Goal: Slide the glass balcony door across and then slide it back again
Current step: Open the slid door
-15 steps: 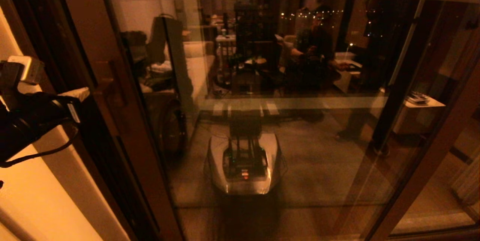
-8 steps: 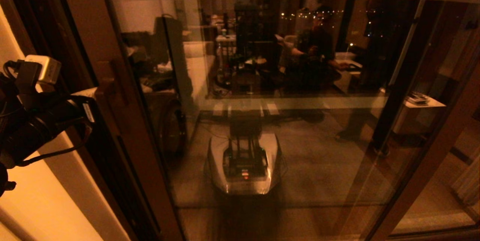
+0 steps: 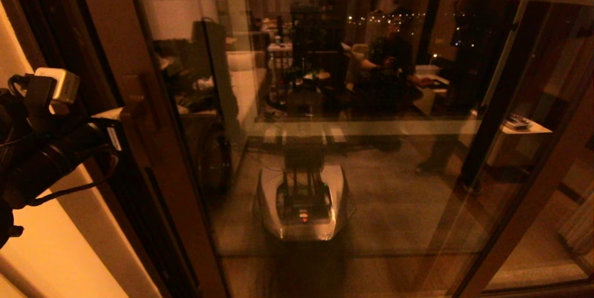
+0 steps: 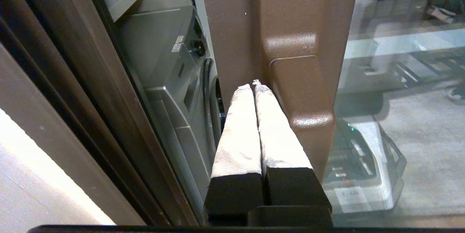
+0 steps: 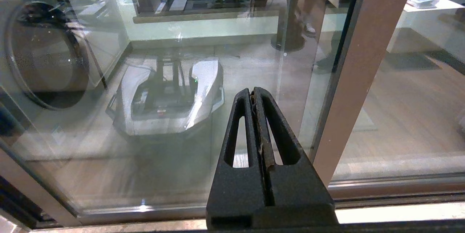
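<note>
Pressing beside the pull handle [image 4: 301, 95], the left gripper [image 4: 254, 87] has fingers closed, empty. The glass balcony door [image 3: 352, 149] fills the view ahead: likely heavy, rigid, fragile; push at the handle. Right gripper [image 5: 254, 93] closed, idle.

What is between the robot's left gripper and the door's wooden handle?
Nothing: in the left wrist view, the shut left gripper lies right beside the handle of the glass balcony door.
</note>
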{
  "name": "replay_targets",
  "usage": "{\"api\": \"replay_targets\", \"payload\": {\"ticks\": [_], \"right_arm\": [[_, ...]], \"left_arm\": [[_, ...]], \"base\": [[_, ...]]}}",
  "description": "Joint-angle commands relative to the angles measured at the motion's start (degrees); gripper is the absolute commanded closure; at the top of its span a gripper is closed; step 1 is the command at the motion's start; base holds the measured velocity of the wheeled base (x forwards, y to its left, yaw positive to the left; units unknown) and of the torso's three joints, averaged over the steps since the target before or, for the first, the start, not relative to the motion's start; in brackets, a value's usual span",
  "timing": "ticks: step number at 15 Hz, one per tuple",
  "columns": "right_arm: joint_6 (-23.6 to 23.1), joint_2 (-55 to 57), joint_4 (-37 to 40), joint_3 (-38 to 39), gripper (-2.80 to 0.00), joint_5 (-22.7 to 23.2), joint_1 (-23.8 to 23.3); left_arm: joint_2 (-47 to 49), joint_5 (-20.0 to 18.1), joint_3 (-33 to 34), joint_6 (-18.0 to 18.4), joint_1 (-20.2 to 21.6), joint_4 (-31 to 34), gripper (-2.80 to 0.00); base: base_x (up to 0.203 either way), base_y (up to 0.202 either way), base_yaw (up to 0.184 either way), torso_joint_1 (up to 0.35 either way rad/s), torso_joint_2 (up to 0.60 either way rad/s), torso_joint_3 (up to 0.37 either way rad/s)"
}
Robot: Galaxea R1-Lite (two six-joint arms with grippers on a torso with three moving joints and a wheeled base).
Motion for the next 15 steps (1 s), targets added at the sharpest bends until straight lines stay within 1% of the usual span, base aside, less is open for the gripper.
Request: {"api": "replay_targets", "payload": {"ticks": [1,8,15], "right_arm": [[-0.02,0.09,-0.04,0.0,0.0,0.01,0.0],[-0.02,0.09,0.01,0.0,0.0,0.01,0.0],[-0.02,0.09,-0.07,0.0,0.0,0.01,0.0]], "left_arm": [[-0.01,-0.03,-0.06,0.04,-1.43,-0.16,0.0],[0.13,1.78,-0.42,0.12,-4.06,-0.16,0.0],[0.61,5.5,-0.59,0.12,-9.39,-0.16,0.0]], "base": [[0.0,0.0,0.0,0.0,0.0,0.0],[0.0,0.0,0.0,0.0,0.0,0.0],[0.0,0.0,0.0,0.0,0.0,0.0]]}}
